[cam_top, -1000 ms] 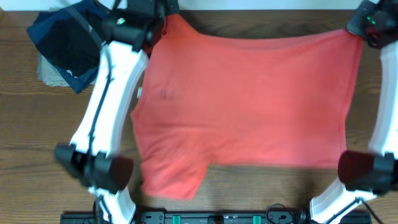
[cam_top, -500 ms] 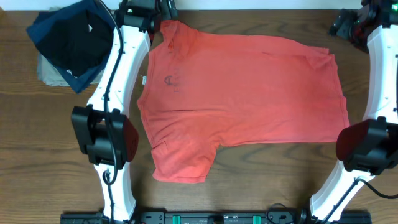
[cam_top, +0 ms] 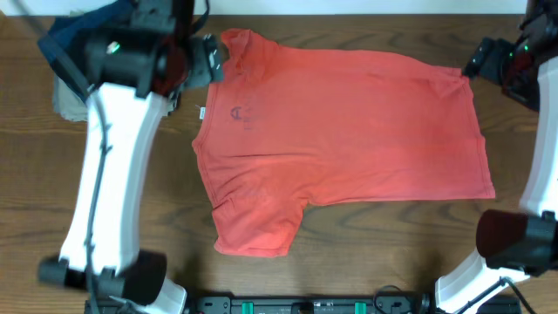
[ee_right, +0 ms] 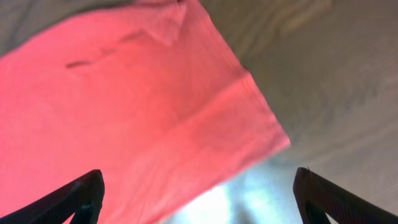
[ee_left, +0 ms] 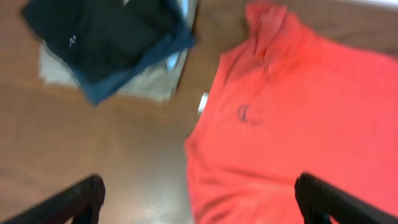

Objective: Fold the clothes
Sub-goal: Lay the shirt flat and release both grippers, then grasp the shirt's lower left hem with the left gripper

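Note:
The coral-red T-shirt (cam_top: pixel 349 139) lies spread flat on the table, back side up, with its neck to the left and a small white label (cam_top: pixel 201 113) at the collar. One sleeve points toward the front edge. My left gripper (cam_top: pixel 212 59) hovers open just left of the shirt's collar edge, holding nothing. In the left wrist view the left gripper (ee_left: pixel 202 205) stands wide beside the shirt (ee_left: pixel 298 124). My right gripper (cam_top: pixel 478 61) is open just off the shirt's far-right hem corner. In the right wrist view the right gripper (ee_right: pixel 202 199) is empty above the hem (ee_right: pixel 124 106).
A pile of black and navy garments (ee_left: pixel 106 43) sits on a khaki-beige one (ee_left: pixel 149 87) at the far left corner, partly under my left arm in the overhead view. Bare wooden table (cam_top: pixel 392 253) shows in front of the shirt.
Both grippers let go of the shirt's far corners and opened. The shirt dropped from a stretched hold to lying flat. The left arm swung left and the right gripper came back near the hem corner.

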You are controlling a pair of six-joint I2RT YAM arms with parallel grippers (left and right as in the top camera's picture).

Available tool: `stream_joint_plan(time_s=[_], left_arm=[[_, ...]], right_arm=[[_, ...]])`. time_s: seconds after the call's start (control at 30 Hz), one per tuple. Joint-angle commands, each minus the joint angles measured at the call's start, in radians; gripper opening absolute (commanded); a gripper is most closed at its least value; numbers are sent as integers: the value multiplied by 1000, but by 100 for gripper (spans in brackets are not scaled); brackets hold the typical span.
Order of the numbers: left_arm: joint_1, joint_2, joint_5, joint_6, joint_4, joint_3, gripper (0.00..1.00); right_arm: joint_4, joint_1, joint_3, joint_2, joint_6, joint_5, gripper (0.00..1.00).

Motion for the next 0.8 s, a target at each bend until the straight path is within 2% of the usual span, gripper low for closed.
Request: stream_joint_plan(time_s=[0.0,0.17,0.37,0.6,0.77], left_arm=[[2,-63,-2,-42,-75,6,98],[2,-153,-2,-100,-233,2,98],[2,-258,-2,-140,-302,-89,98],[2,-459,8,-217,-232,-408,98],[2,-597,163,-218,-68,-721,98]], right_arm=[[-47,3,10,-43,50,-12,95],[-126,21,-14,-91,40,-15,99],[-121,45,-176,-185,72,-7,99],[11,41,-438,-295,72,-1,99],[95,42,-583,-315,71,-5,99]])
